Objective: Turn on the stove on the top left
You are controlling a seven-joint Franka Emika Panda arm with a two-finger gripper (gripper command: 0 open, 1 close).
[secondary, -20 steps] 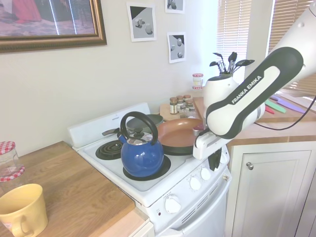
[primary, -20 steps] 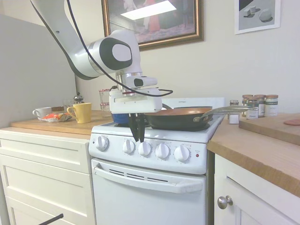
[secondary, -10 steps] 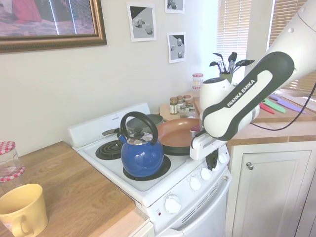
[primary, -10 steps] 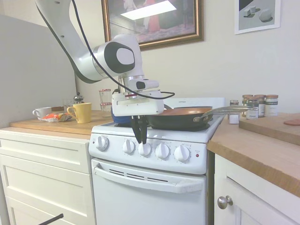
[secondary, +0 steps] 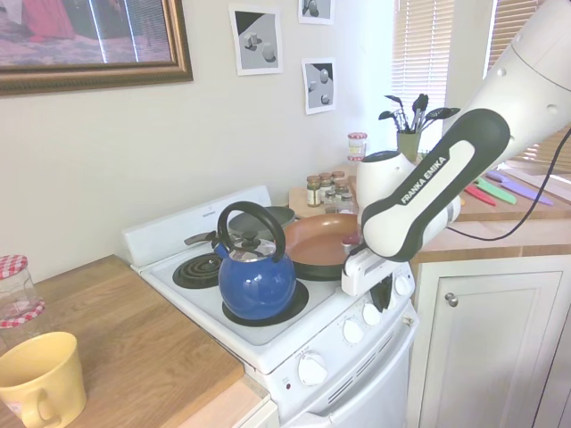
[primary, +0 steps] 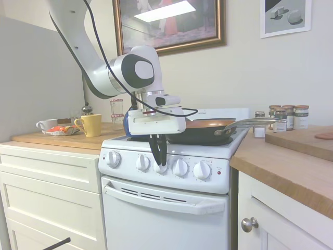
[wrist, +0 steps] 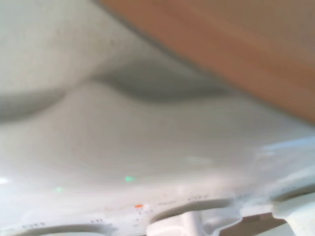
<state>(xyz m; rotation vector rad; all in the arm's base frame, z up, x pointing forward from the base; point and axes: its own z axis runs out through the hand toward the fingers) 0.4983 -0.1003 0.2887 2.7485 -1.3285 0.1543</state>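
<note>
The hand (primary: 159, 160) points down at the stove (primary: 171, 208), its fingers nearly shut in front of the middle knob (primary: 161, 166) of five; the stove stands between white cabinets.

The stove (primary: 171, 203) looks like white enamelled metal, smooth and faintly glossy; its knobs (primary: 180, 167) read as white plastic. The kettle (secondary: 257, 283) has glossy blue enamel — black handle, matt. The frying pan (primary: 200, 130) is dark outside, with a smooth copper-coloured coating inside. The countertop (primary: 296, 172) is matt wood with visible grain — the mug (primary: 92, 125) is glossy yellow ceramic.
</note>
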